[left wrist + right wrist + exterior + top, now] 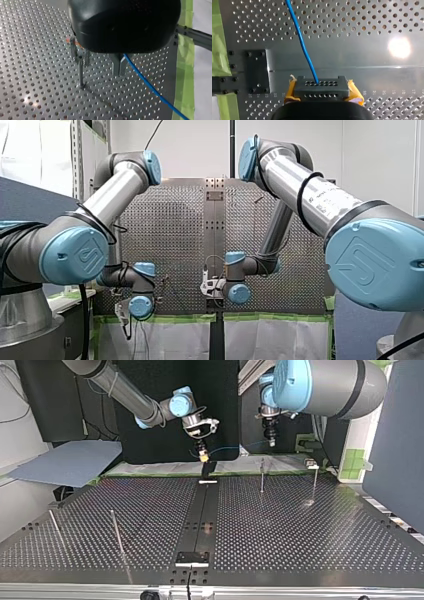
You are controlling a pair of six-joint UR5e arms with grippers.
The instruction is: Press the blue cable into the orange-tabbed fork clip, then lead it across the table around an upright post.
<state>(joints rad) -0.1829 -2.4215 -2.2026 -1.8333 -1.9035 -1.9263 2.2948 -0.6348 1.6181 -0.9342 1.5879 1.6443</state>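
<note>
The blue cable runs past our left end effector (pixel 119 72) just beside the fork clip (pixel 79 53), above the counter (pixel 30 62). Our right end effector (pixel 321 87) clamps it. Pressing down off-line could miss the fork's slot.

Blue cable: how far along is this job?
Nothing looks finished. The blue cable hangs beside, not in, the orange-tabbed fork clip. In hand: my right end effector grips it, and it runs past my left end effector. Left: pressing it in, then leading it round an upright post.
</note>
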